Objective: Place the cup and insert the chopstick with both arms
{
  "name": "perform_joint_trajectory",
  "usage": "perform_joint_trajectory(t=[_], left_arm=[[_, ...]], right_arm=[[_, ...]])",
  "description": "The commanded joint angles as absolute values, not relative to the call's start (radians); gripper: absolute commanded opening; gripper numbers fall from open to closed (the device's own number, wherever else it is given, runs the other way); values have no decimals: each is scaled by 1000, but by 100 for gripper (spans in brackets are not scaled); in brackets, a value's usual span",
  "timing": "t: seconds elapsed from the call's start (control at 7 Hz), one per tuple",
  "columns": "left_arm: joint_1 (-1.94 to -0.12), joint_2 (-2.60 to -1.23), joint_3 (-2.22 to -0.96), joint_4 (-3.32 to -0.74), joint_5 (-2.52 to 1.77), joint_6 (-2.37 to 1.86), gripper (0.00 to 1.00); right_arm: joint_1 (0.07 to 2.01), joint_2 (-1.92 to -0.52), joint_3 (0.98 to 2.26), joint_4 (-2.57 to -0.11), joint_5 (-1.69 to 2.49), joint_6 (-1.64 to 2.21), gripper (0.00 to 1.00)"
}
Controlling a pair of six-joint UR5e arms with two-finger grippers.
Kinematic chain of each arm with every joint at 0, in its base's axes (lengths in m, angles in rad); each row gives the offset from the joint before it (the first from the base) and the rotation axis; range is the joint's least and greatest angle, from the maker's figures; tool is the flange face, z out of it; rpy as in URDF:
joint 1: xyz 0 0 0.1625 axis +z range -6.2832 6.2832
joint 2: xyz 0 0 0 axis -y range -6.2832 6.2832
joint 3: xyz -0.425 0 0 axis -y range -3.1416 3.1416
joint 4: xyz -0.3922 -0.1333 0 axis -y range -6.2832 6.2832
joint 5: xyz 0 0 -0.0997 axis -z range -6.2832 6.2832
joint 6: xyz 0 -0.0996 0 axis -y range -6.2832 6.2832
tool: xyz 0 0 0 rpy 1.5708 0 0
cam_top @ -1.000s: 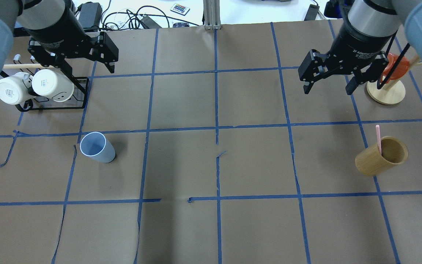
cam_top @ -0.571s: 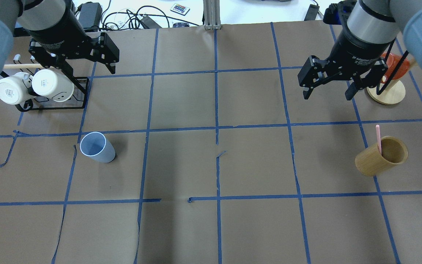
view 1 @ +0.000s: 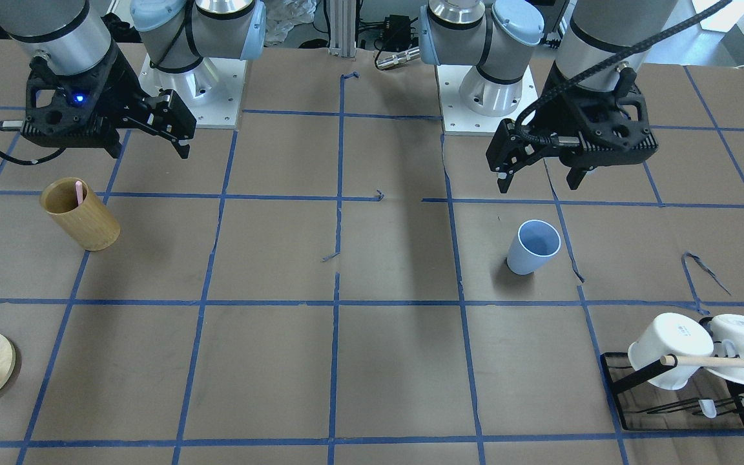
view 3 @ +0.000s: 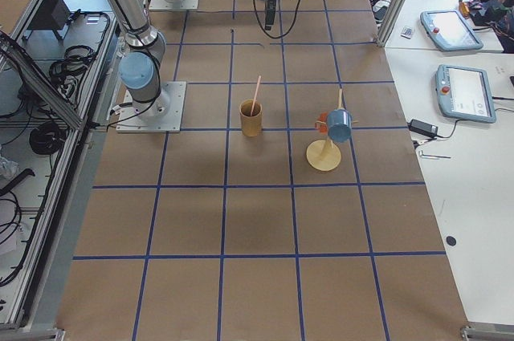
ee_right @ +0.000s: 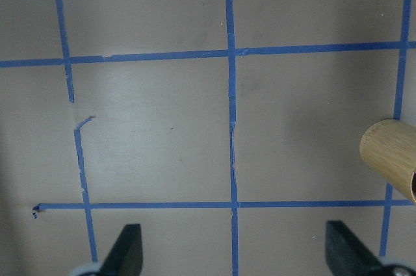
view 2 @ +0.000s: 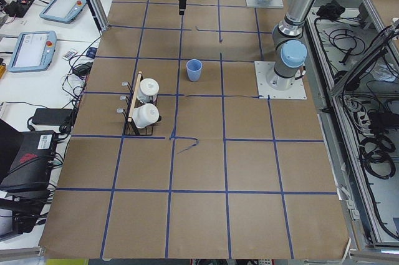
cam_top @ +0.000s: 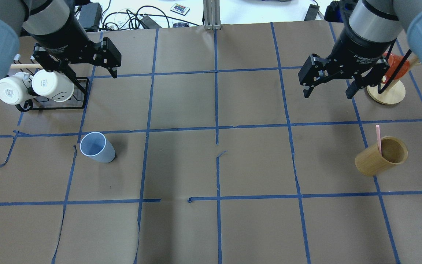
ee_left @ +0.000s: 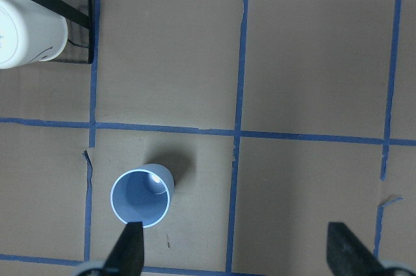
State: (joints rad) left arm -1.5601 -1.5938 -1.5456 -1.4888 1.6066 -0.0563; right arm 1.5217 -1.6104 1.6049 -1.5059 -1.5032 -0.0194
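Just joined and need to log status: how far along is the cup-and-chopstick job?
Nothing looks done yet. The cup stands on the table, ungrasped, and the chopstick leans in the wooden cup. Nothing is in hand: the left gripper and right gripper both hover open and empty. Left to do: grasp and place the cup, lift out the chopstick, insert it into the cup.

1) wooden cup [ee_right: 390, 158] – R-wrist view's edge is cutting it off, ahead-right of the right gripper [ee_right: 233, 237].
2) chopstick [cam_top: 378, 136] – cup wall is hiding its lower part.
3) white mug [ee_left: 29, 26] – L-wrist view's edge is clipping it, far ahead-left of the left gripper [ee_left: 234, 237].
4) both grippers, side views – showing too small to judge jaws.
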Motion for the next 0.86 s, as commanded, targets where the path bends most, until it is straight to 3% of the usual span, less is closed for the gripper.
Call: perform_joint_trajectory(t=[0.0,0.71], left_arm=[[-1560,-1588,-1555,-1485,1605,-57,100],[-1560,-1572,-1597,-1483,1605,-51,100]], right_arm=[[1520,-1623,1601,-1508,-1503,-20,100],[1522,-1621,1605,-1511,-1502,-18,100]])
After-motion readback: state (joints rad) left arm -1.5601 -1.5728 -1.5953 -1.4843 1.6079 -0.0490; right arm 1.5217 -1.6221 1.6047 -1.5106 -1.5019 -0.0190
